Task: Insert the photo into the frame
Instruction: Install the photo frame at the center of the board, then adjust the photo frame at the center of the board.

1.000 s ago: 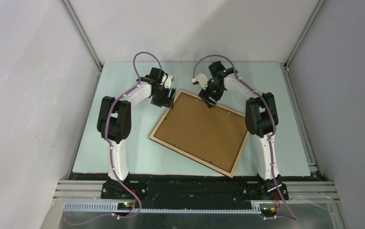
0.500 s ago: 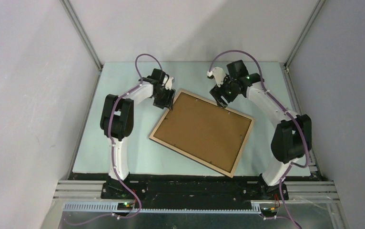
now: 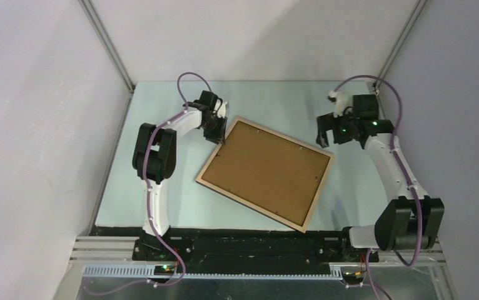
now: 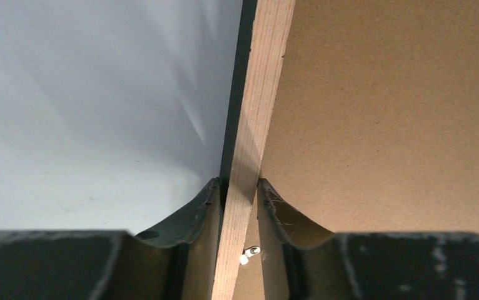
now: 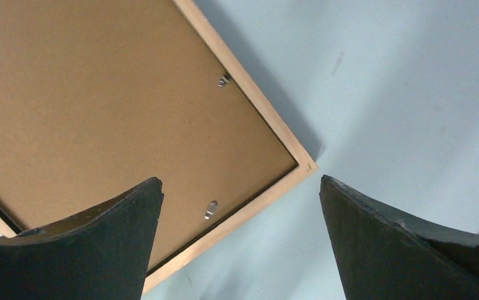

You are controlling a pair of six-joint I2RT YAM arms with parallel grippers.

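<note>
Large thin rectangular frame [image 4: 261, 94], light-wood back side up, lies flat mid-counter, skewed to the counter edges; long axis runs far-left to near-right. A plain brown hardboard backing panel [image 3: 265, 172] sits inside it. Pale blue-green counter [image 3: 274, 94] is bare around it. Left arm [image 3: 159, 153]: elbow folded high, forearm reaching in to the frame's far-left corner, wrist pitched down. Left jaws narrowed onto the wooden rail there, one dark finger [image 4: 199, 212] against the black outer edge and the other on the backing side, both touching the rail. Right arm [image 3: 394, 165]: stretched far along the right side, wrist above the counter just beyond the frame's right corner. Right jaws spread wide, holding and touching nothing.
</note>
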